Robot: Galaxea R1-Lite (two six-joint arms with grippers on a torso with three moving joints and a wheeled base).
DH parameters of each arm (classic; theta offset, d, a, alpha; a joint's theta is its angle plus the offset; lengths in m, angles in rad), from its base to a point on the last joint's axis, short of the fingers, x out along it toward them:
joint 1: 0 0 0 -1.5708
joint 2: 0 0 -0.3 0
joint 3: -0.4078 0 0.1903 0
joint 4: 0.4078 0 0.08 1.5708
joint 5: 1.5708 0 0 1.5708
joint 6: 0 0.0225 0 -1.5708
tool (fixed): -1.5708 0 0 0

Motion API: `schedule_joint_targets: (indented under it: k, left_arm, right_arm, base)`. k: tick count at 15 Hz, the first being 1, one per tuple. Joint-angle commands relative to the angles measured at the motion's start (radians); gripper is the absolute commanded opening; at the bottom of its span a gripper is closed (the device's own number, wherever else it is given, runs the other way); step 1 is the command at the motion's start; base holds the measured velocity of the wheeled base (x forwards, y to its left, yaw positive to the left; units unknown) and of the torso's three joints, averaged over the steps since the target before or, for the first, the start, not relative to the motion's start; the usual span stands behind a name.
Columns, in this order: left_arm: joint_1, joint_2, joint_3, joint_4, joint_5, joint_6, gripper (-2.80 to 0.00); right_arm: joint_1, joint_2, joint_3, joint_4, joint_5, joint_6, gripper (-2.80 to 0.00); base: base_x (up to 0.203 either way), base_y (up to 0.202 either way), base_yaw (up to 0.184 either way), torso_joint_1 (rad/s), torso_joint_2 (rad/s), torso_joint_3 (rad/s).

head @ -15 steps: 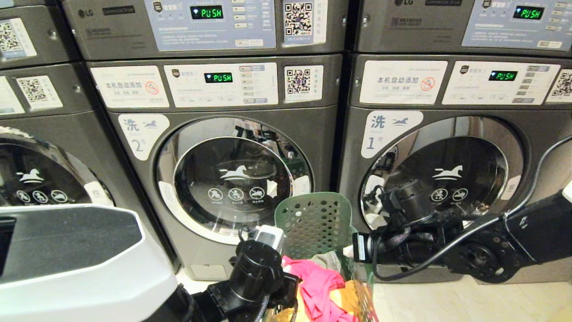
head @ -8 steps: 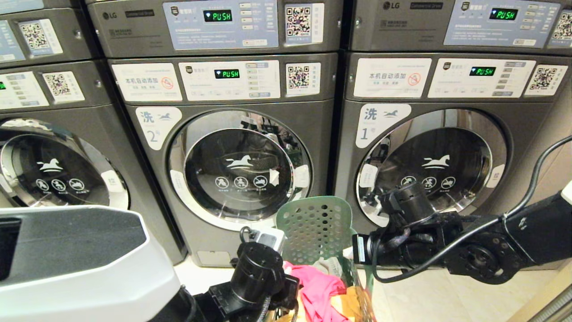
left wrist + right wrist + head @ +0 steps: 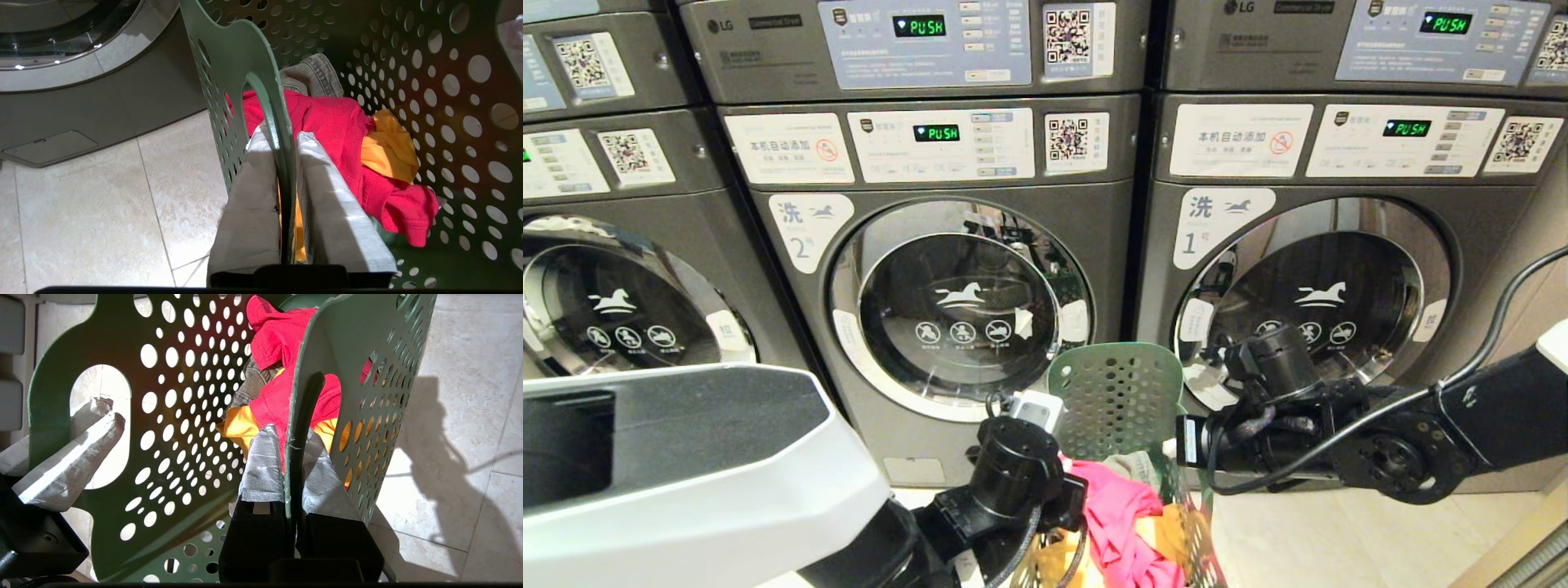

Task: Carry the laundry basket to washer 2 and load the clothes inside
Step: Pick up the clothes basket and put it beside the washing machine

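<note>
2 grippers (image 3: 286, 143) (image 3: 292, 449) clamping laundry basket (image 3: 1115, 392) rims

Both arms reaching inward, each gripper clamped on a basket wall.

Left arm (image 3: 1005, 490) angled up from low left, left gripper (image 3: 286, 192) with taped fingers (image 3: 249, 204) pinched either side of the laundry basket (image 3: 241, 53) rim. Right arm (image 3: 1405, 449) stretched level from the right, right gripper (image 3: 292, 465) closed likewise, taped fingers (image 3: 263, 465) straddling the opposite wall by its handle cut-out.
</note>
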Motion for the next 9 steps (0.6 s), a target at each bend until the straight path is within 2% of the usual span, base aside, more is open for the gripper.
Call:
schedule_joint_targets:
  k: [1,4,6,9]
  left_arm:
    - [-0.002,0.042,-0.057,-0.004,0.001,0.002,-2.80]
    - [-0.008,0.082,-0.131,0.005,0.000,0.004,-2.80]
    - [-0.011,0.105,-0.160,0.004,-0.002,0.030,-2.80]
    - [-0.036,0.140,-0.217,0.006,-0.002,0.032,-2.80]
  right_arm:
    - [-0.037,0.000,0.001,-0.001,0.001,0.002,-2.80]
    - [-0.087,-0.008,0.002,-0.001,0.001,-0.012,-2.80]
    - [-0.106,-0.008,0.015,0.002,-0.006,-0.085,-2.80]
    - [-0.121,0.011,0.042,0.002,-0.092,-0.154,-2.80]
  base:
    - [0.000,0.000,0.000,0.000,0.00,0.000]
    - [0.000,0.000,0.000,0.000,0.00,0.000]
    - [0.000,0.000,0.000,0.000,0.00,0.000]
    - [0.000,0.000,0.000,0.000,0.00,0.000]
